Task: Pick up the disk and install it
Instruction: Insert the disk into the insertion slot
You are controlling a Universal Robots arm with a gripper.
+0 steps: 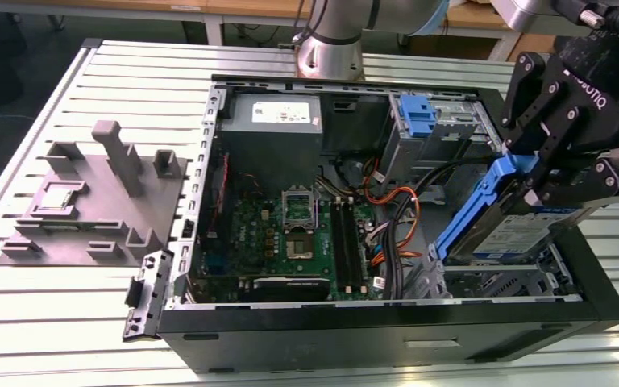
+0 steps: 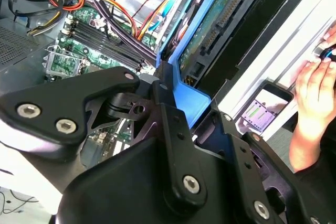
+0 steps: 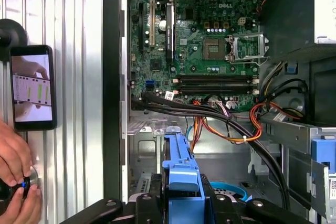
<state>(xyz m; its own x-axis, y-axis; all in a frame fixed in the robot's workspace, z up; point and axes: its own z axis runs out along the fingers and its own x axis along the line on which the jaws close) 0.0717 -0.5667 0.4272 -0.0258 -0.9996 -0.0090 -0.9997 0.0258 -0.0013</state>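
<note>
The gripper [image 1: 532, 179], a matte black linkage of flat plates and bright screw heads, has its fingers clamped on the disk [image 1: 519, 234], pinching the glossy blue plastic frame [image 1: 479, 205] that rims it. The disk is a flat silver slab with a white and blue label. It hangs tilted over the corner of the computer case [image 1: 396, 318] at the exterior view's right, its lower end down near the metal drive cage; whether it touches the cage is unclear. In the second wrist view the disk [image 2: 220, 19] shows a green circuit-board underside above the black fingers [image 2: 170, 124]. In the first wrist view the frame [image 3: 181, 166] rises as a narrow blue bar. The case is a black box lying open, holding a green motherboard [image 1: 288, 234] and orange and black cables [image 1: 396, 218]. A bare blue bracket [image 1: 417, 113] sits at its far side. A grey plastic stand [image 1: 94, 201] with upright posts lies at the exterior view's left. Everything rests on a ribbed aluminium table [image 1: 73, 322]. A person's hand [image 3: 13, 169] rests on it beside a phone [image 3: 32, 87]. Wooden desktops [image 1: 159, 8] stand behind.
</note>
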